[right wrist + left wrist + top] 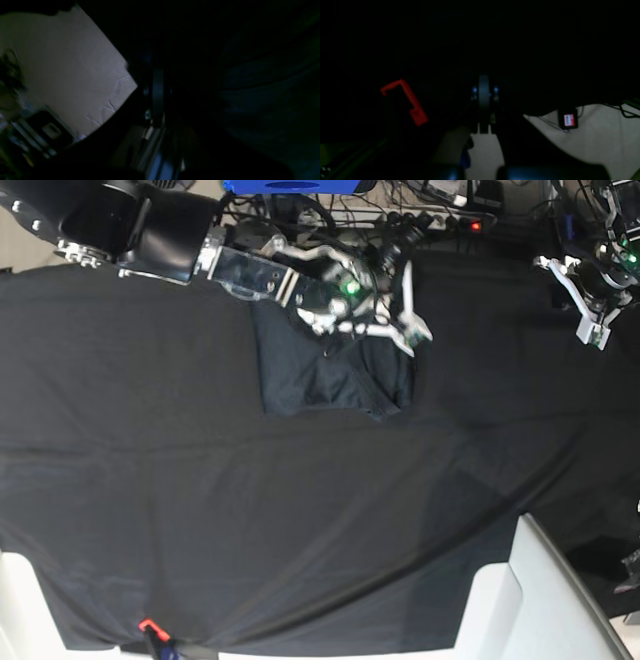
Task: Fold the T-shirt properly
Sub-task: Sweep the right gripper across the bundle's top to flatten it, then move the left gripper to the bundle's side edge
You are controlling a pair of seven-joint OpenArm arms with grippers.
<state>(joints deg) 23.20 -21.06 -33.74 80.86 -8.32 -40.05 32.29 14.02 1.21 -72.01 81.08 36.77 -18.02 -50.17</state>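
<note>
Black cloth [300,510] covers our desk. Both wrist views are too dark to tell much. From the base view, our T-shirt [330,375] lies folded near the far edge, under our right jaws [405,328], clenched; left jaws [592,330] clenched, well apart.

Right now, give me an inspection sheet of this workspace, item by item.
Surface: black table cloth, wrinkled, covering the whole table.
Job's things: T-shirt lying in a compact, roughly squared shape at the far side; some creases.
Clutter: red clamp on the near cloth edge.
Grippers: right gripper shut, at the T-shirt's far right corner; left gripper shut, away from the shirt, at the table's edge.
Cables: tangle of cables behind the far edge.
Surroundings: white panel at the near corner.
</note>
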